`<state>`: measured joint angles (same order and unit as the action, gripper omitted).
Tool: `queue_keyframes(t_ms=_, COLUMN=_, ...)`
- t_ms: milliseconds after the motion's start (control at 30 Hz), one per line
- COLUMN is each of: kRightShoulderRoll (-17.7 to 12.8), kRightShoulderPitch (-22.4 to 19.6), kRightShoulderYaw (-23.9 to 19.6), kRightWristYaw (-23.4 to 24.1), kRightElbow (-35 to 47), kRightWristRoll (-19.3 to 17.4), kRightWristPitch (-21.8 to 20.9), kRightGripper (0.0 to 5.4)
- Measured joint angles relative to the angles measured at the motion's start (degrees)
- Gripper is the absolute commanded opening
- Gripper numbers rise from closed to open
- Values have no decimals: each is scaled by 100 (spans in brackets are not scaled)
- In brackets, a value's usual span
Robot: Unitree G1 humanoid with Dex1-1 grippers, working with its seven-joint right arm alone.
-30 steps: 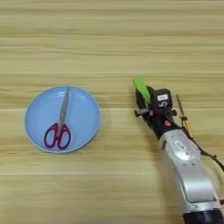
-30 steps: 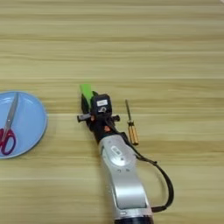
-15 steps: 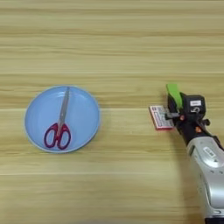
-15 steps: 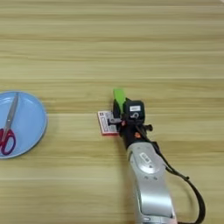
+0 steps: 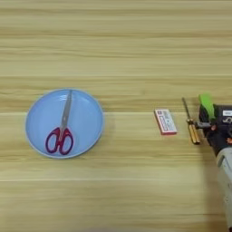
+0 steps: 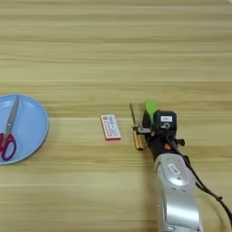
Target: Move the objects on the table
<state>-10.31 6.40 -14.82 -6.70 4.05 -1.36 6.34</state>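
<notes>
A round light-blue plate (image 5: 41, 113) lies on the left of the table (image 5: 116, 50), with red-handled scissors (image 5: 60, 134) inside it. A small red-and-white flat box (image 6: 110, 127) lies flat near the middle. Just right of it is a thin orange-handled screwdriver (image 6: 136, 133), tip pointing away from me. My right gripper (image 6: 152, 118) comes in from the bottom right, right beside the screwdriver handle. It is shut, and its bright green finger sticks out ahead of the black gripper body. The rest of the fingers is mostly hidden by that body.
The silver forearm (image 6: 177, 195) runs down to the bottom edge with a black cable (image 6: 204, 188) looping off its right side. Bare wood stretches across the far half of the table and between the plate and the box.
My gripper has moved to the right, uncovering the box and then the screwdriver. Plate, scissors, box and screwdriver have stayed put.
</notes>
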Motion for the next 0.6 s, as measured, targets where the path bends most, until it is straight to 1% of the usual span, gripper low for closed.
queue_keyframes(t_ms=167, kRightShoulderRoll=-111, kRightShoulderPitch=11, kRightShoulderYaw=-126, kRightWristYaw=-9, kRightElbow=-235, kRightWristRoll=1, kRightWristPitch=-103, kRightGripper=140)
queue_keyframes(t_ms=433, kRightShoulderRoll=-118, kRightShoulderPitch=7, kRightShoulderYaw=-48, kRightWristYaw=-94, kRightElbow=-753, kRightWristRoll=6, kRightWristPitch=-260, kRightGripper=140)
queue_keyframes(t_ms=600, kRightShoulderRoll=-117, kRightShoulderPitch=-86, kRightShoulderYaw=-9, kRightWristYaw=-108, kRightElbow=-982, kRightWristRoll=6, kRightWristPitch=-429, kRightGripper=140)
